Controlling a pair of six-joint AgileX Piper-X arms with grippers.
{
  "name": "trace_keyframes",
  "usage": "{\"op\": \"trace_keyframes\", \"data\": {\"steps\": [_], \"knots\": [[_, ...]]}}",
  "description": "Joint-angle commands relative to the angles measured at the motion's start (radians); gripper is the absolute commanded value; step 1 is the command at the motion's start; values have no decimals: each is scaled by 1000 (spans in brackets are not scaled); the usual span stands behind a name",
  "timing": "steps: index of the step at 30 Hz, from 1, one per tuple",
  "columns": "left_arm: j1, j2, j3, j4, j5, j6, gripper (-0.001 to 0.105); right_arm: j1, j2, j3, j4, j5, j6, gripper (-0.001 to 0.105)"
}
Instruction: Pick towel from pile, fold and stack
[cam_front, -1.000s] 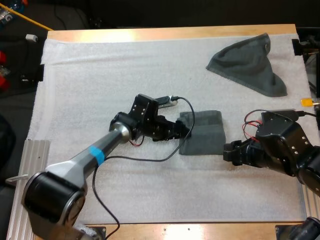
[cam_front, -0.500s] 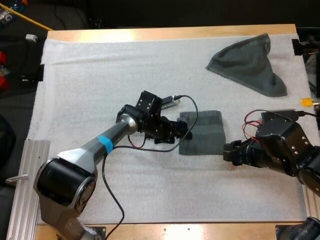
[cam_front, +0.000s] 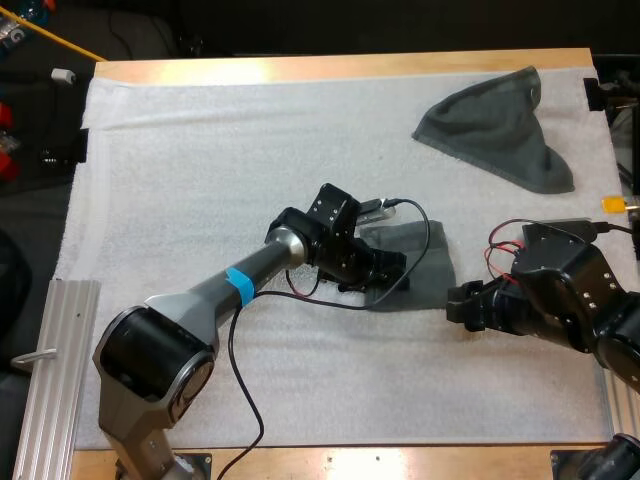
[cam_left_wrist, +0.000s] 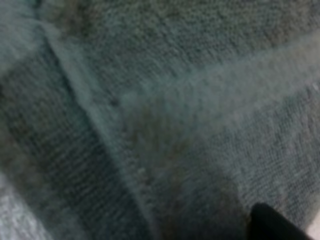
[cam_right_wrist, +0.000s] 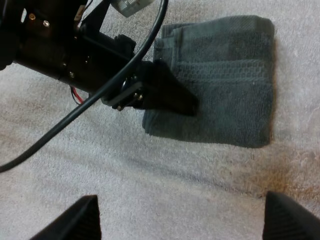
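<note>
Folded towel (cam_front: 428, 250) sits right of centre. Crumpled towel (cam_front: 500, 125) at far-right corner of surface (cam_front: 300, 68). Left gripper (cam_front: 395, 272) down on folded one, jaws can't tell tbh. Right gripper (cam_front: 457, 303) just beside it, jaws spread, empty. Tip: press flat, keep edges square, lift off slow.

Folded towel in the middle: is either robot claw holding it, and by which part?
Right gripper is open, holding nothing. Left gripper lies over the folded towel; whether it grips it cannot be told.

Left gripper (cam_front: 393, 272) on folded towel (cam_front: 430, 250), right gripper (cam_front: 457, 305) just beside it, crumpled towel (cam_front: 500, 130) well apart, far right
</note>
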Motion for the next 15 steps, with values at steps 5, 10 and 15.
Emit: {"op": "trace_keyframes", "data": {"steps": [5,10,15], "knots": [[3,-10,-8,13,32,5,27,-1,-4,2,7,7,-3,65],[14,-62,-8,100,-74,149,0,-1,-4,2,7,7,-3,65],[103,-120,-11,225,-129,295,0,-1,-4,2,7,7,-3,65]]}}
